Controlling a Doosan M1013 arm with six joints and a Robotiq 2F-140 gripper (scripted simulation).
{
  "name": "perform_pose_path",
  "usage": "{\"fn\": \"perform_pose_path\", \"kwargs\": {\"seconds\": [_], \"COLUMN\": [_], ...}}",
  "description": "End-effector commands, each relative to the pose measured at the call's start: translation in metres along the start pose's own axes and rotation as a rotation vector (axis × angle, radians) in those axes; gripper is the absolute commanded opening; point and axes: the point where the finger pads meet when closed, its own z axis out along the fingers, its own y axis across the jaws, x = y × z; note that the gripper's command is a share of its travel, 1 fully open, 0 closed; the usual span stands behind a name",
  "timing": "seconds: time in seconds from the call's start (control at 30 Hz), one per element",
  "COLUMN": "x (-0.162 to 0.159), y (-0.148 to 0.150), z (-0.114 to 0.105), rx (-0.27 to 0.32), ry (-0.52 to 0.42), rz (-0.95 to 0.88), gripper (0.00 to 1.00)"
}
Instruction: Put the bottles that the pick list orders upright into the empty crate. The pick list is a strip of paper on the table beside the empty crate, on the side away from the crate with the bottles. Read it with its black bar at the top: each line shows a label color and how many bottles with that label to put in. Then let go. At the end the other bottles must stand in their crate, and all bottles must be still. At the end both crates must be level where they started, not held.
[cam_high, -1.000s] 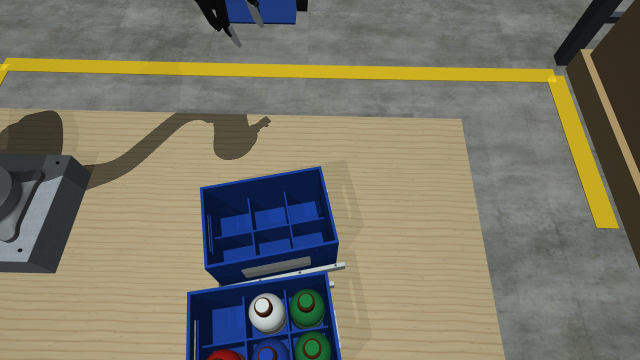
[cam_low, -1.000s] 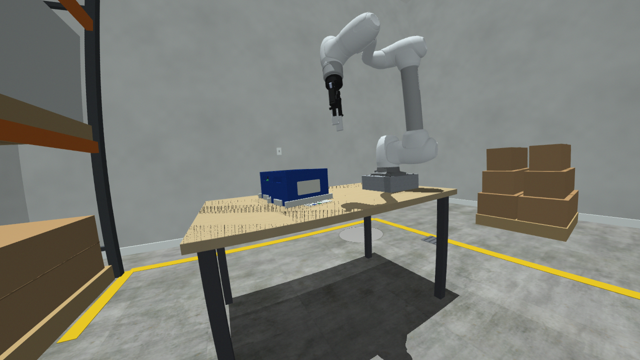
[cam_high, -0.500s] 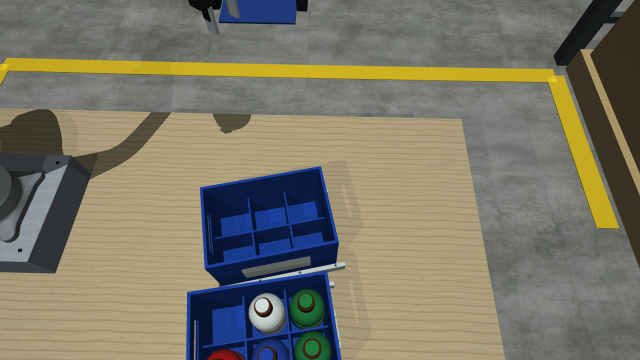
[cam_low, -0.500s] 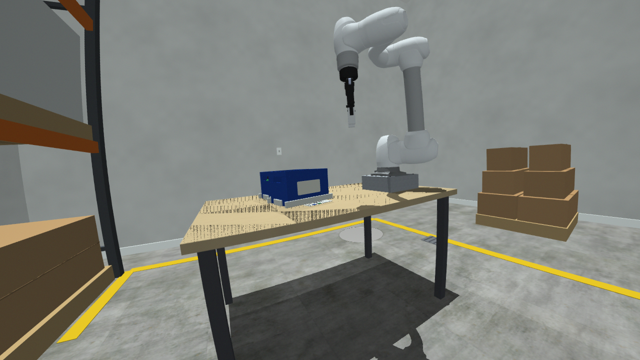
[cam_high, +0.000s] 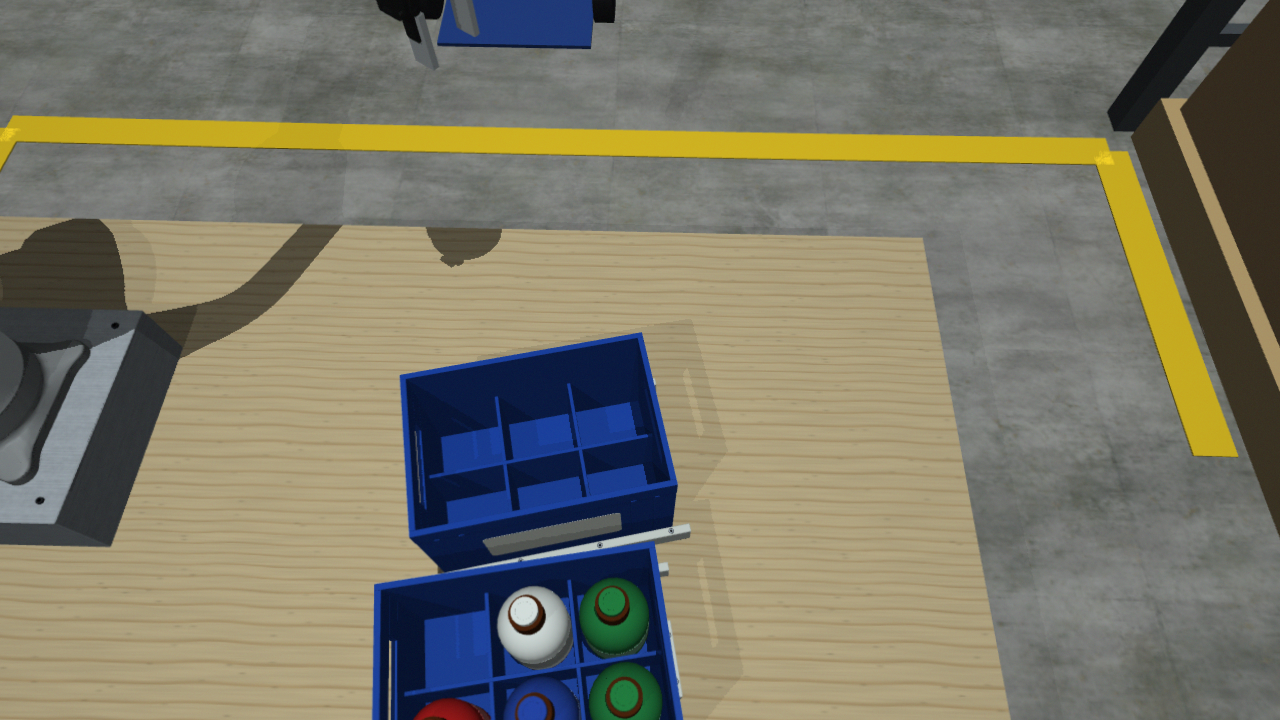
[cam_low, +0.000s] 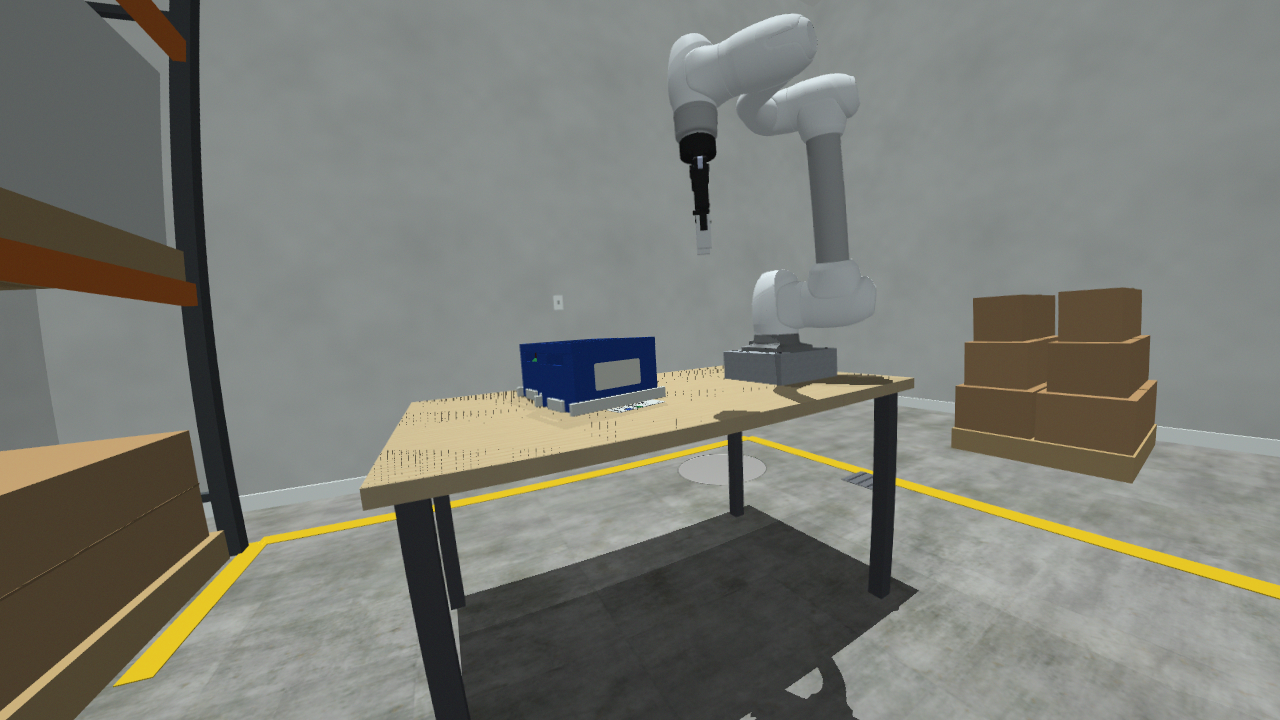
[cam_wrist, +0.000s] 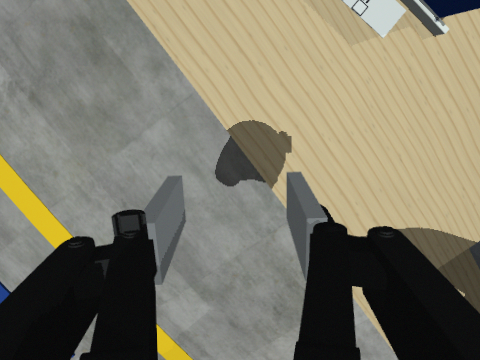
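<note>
The empty blue crate (cam_high: 537, 447) stands mid-table with six empty compartments. Right in front of it is the crate with bottles (cam_high: 528, 640): a white-label bottle (cam_high: 533, 625), two green ones (cam_high: 614, 612) (cam_high: 624, 694), a blue one (cam_high: 539, 702) and a red one (cam_high: 450, 713), all upright. My gripper (cam_wrist: 235, 197) hangs high above the table's far edge, half over the floor. Its fingers are apart with nothing between them. It also shows in the side view (cam_low: 703, 241).
The robot base (cam_high: 53, 429) sits on the table's left side. A blue object (cam_high: 514, 22) lies on the floor beyond the table. Yellow floor tape (cam_high: 554, 141) runs around the table. Cardboard boxes (cam_low: 1056, 376) and a shelf rack (cam_low: 89, 268) stand well away.
</note>
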Motion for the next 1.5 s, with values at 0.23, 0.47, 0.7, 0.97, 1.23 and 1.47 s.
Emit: {"fn": "perform_pose_path", "kwargs": {"seconds": [0.23,0.47,0.7,0.97,1.23,1.47], "x": [0.020,0.037,0.061,0.081,0.109,0.132], "y": [0.017,0.031,0.051,0.068,0.090,0.110], "z": [0.014,0.026,0.042,0.056,0.075,0.091], "rx": [0.000,0.000,0.000,0.000,0.000,0.000], "ry": [0.000,0.000,0.000,0.000,0.000,0.000], "rz": [-0.200,-0.367,-0.600,-0.800,-0.868,-0.868], "gripper": [0.38,0.38,0.38,0.38,0.38,0.38]}}
